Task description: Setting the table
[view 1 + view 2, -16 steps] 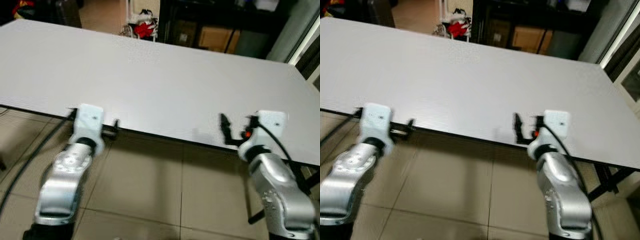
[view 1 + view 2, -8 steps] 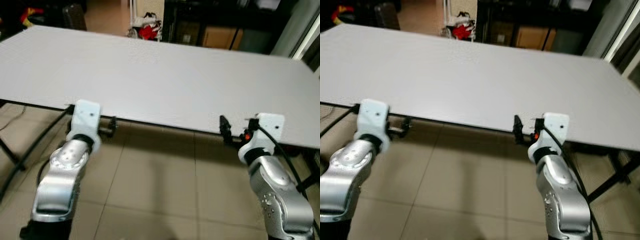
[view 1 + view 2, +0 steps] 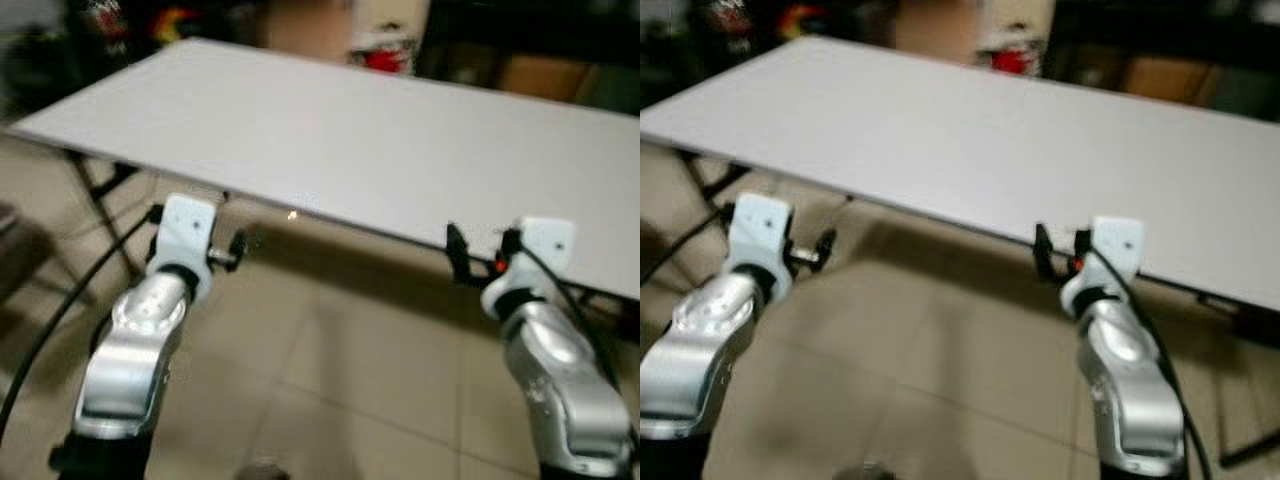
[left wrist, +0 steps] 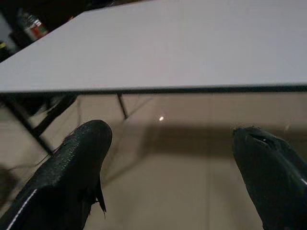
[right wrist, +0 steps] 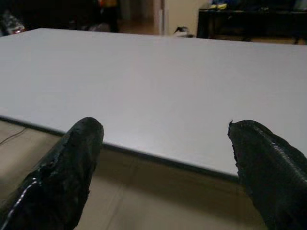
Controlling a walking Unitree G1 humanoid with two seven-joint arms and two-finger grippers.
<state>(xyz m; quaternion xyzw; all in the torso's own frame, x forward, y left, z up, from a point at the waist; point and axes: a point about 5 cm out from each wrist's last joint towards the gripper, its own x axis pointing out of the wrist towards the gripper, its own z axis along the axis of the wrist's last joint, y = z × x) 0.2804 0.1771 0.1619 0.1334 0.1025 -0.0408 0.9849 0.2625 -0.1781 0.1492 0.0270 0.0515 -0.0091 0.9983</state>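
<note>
A large bare grey-white table (image 3: 380, 140) stretches across the views, with nothing standing on it. My left gripper (image 3: 200, 240) hangs over the tiled floor just short of the table's near edge, above the tabletop's height. Its two black fingers (image 4: 81, 158) stand wide apart with nothing between them. My right gripper (image 3: 485, 258) is at the near edge further right, also higher than the tabletop. It is open too, and its fingers (image 5: 72, 163) frame the bare surface.
Beige floor tiles (image 3: 360, 370) lie under and before the table. Black table legs (image 3: 100, 185) stand at its left corner. Dark furniture and a red object (image 3: 385, 60) are behind the far edge. A black cable (image 3: 60, 320) trails beside my left arm.
The whole picture has shifted and blurred, so the camera moved: the table's left corner and legs have come into view. The table edge now lies further from my left gripper. Both grippers stay open.
</note>
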